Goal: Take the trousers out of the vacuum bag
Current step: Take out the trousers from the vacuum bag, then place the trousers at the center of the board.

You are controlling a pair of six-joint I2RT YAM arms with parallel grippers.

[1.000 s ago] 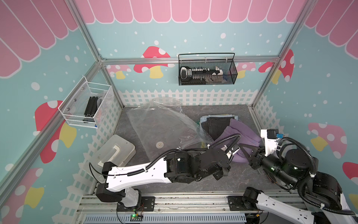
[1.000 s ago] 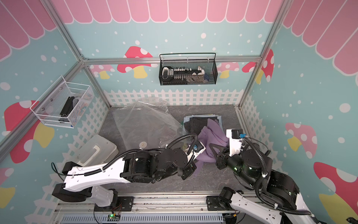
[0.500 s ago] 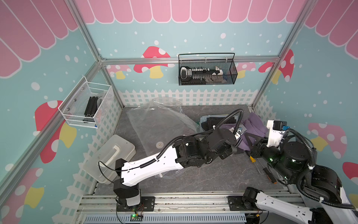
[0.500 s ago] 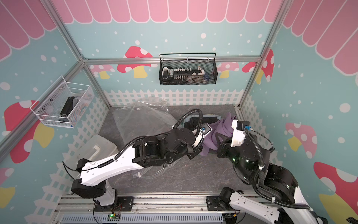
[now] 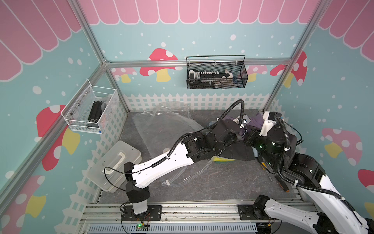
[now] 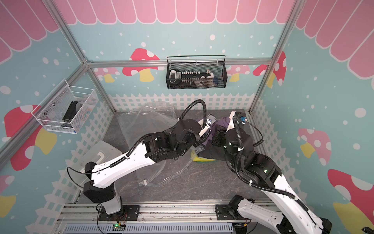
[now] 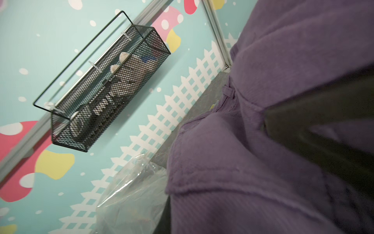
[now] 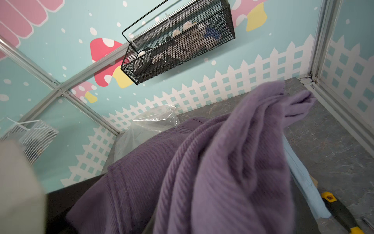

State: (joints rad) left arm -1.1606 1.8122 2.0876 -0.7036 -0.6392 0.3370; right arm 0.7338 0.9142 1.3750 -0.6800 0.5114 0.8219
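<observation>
Left arm (image 5: 172, 164) and right arm (image 5: 283, 145) meet wrist to wrist. Both sets of fingers are buried in cloth, and by my read they're closed on the purple trousers (image 8: 222, 162). Just below the fingers, back toward the robot, the dark trousers (image 5: 238, 153) sit on the light blue pair (image 5: 219, 159), out on the counter (image 5: 212, 182). The purple pair stretches from left fingers across to right fingers, its loose end flopping on toward the rear corner. The right arm's closer to that stack. The vacuum bag (image 5: 166, 129) lies slack, well apart beyond the left fingers.
</observation>
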